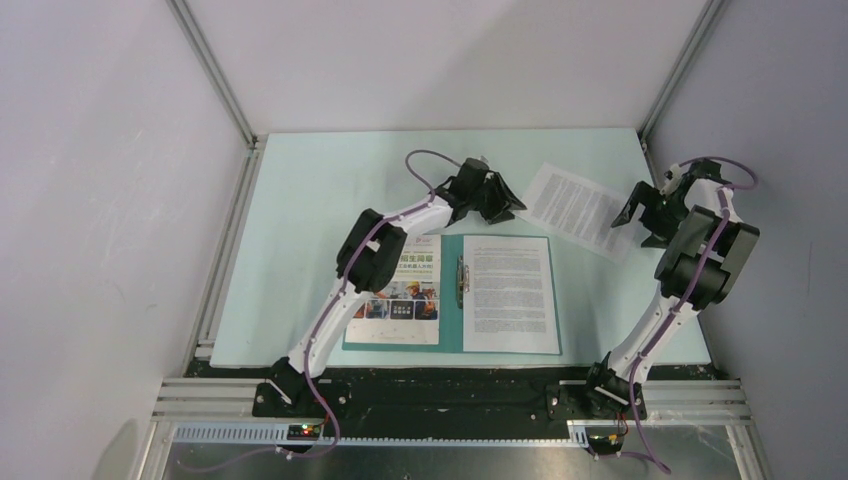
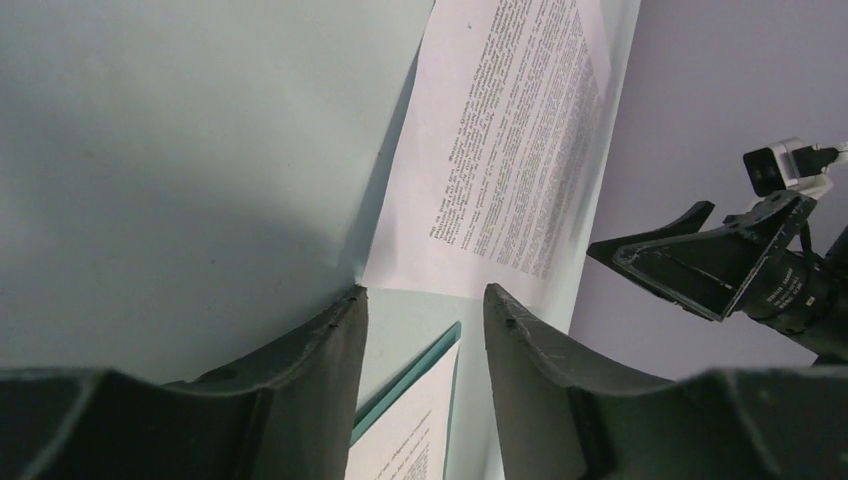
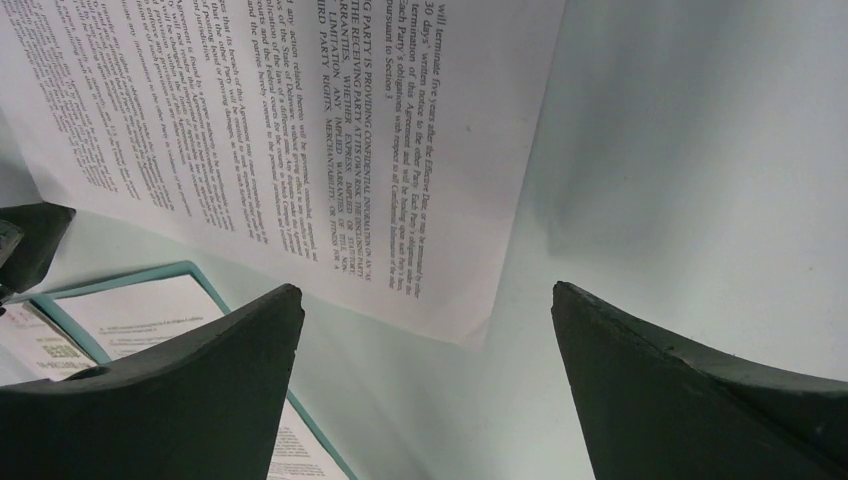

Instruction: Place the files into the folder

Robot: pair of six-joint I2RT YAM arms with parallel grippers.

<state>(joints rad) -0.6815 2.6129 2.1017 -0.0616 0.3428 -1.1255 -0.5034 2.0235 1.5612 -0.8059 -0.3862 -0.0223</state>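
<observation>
Top external view: the folder [image 1: 451, 318] lies open and flat on the table [image 1: 320, 200], close to the middle of the near edge, with the metal clip [image 1: 462, 275] on its spine. The brochure page [image 1: 410, 300] occupies the left half, partly hidden under the left arm. One text sheet [image 1: 510, 295] occupies the right half. A second, loose text sheet [image 1: 580, 208] lies outside the folder, rotated at an angle, toward the far right corner of the table and just beyond the folder's far right corner. The left gripper [image 1: 508, 208] is positioned just past the folder's far edge, between the folder and the loose text sheet. Its fingers are apart with a moderate gap and hold nothing; the left wrist view shows the end of the loose text sheet at the fingertips, with the folder corner and bare table between them. The right gripper [image 1: 635, 228] is positioned at the right-hand end of the loose text sheet, near the table's right edge. Its fingers are spread wide and hold nothing; the right wrist view shows a corner of that sheet lying on the table between them.
</observation>
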